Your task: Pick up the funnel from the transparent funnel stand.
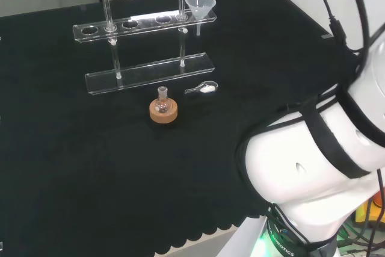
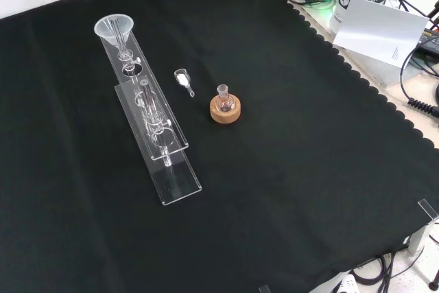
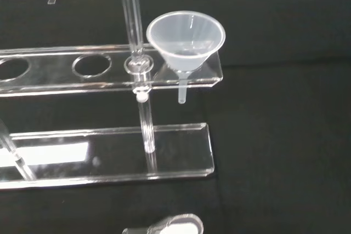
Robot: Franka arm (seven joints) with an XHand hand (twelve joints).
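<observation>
Sitting in the end hole of the transparent funnel stand, funnel upright, cone above the top rail, stem poking down through it toward the base plate. Stand placed toward the far edge of the surface in the head view, funnel at its right end there; in the front view, funnel at the stand's far end, toward the far left corner. Close in the wrist view: funnel just beside one clear upright post of the stand, not touching.

Hand out of sight, so cannot tell state of fingers. Grasp not yet started.

Risks, judged: clear thin cone easy to misjudge, could slip or tip out of a pinch. Post right next to the cone, could get knocked on approach and shift or topple the light stand. Sideways pull instead of straight lift likely to catch the stem in the hole and drag the stand along.

Containers: funnel looks empty. Other rail holes look empty. Small round flask on a cork ring near the middle of the surface, contents too small to tell. Small clear spoon beside it, a bit of white powder in its bowl.
</observation>
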